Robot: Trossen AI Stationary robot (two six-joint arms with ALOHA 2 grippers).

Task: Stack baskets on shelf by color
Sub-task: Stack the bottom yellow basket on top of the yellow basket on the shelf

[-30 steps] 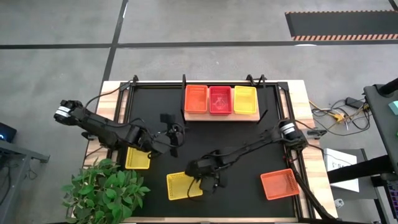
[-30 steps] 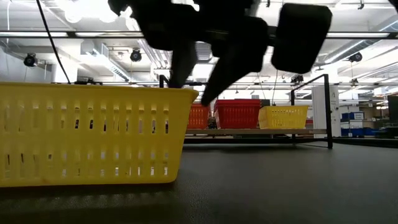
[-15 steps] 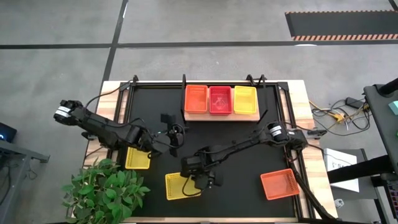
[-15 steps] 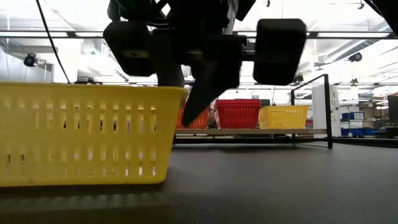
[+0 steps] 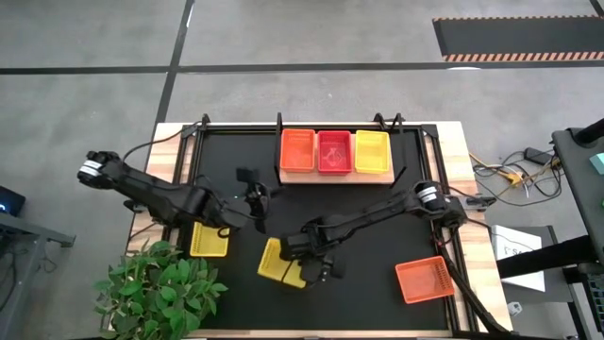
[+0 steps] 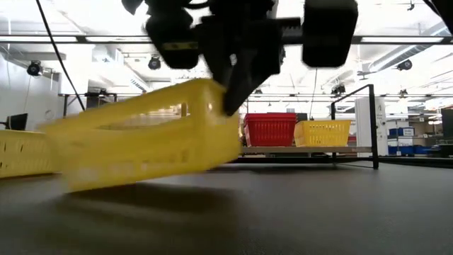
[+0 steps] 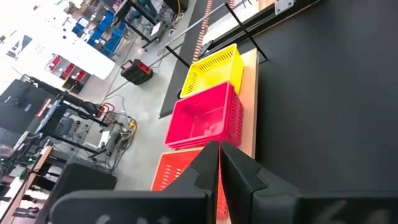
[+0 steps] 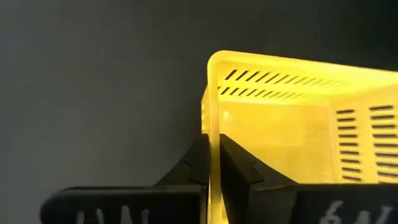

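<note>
your right gripper [image 5: 304,271] is clamped on the thin rim of a slotted yellow plastic basket [image 5: 276,263], one finger on each side of the wall. the basket hangs tilted off the matte black tabletop [image 5: 377,227]; a second ago it sat flat with the fingers spread over it. your left gripper [image 5: 257,200] is closed on nothing, above the mat beyond it. the wooden shelf [image 5: 335,177] farther off carries orange, red-pink and yellow mesh baskets in a row.

Two dark arms, silver collars
</note>
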